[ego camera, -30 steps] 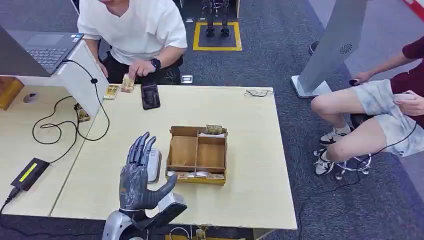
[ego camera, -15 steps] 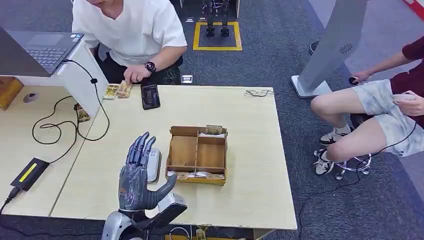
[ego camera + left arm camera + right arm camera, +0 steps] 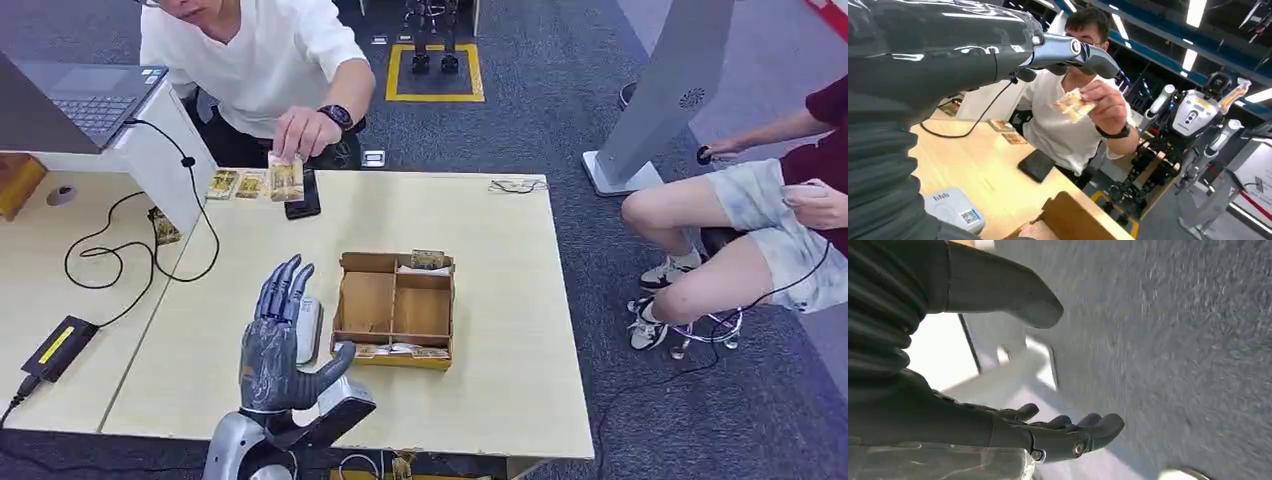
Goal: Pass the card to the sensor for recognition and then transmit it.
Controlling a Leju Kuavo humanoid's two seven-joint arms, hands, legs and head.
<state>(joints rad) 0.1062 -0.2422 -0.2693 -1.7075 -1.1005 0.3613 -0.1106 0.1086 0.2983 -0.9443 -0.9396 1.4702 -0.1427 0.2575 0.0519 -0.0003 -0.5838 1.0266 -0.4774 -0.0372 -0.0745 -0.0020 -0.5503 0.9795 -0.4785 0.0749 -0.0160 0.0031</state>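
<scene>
— Since a moment ago, the person [image 3: 255, 60] across the table has lifted a card [image 3: 285, 178] off the table [image 3: 500, 300] and now holds it up in the air. Before, that hand was down flat by the other cards [image 3: 236, 184].

— Where is the card from the robot's left hand [image 3: 275, 345]?

— Far in front of it, past the fingertips and well apart. In the left wrist view the card [image 3: 1074, 105] is pinched in the person's fingers and faces the robot, so I think it is being offered.

— Is the left hand holding anything?

— No. It is held nearly level, with the fingers straight and close together, pointing away from the robot, and the thumb sticks out to the side. It looks ready to take the card.

— What sits near that hand?

— A small white sensor [image 3: 307, 328] lies on the table right beside the fingers. I guess it is put there so the card can be shown to it fast. A brown box [image 3: 394, 308] with compartments stands on the thumb's side, near.

— And the right hand [image 3: 1058, 435]?

— It hangs low over the grey floor [image 3: 1173, 340]. Its fingers are loosely spread and it holds nothing.
</scene>
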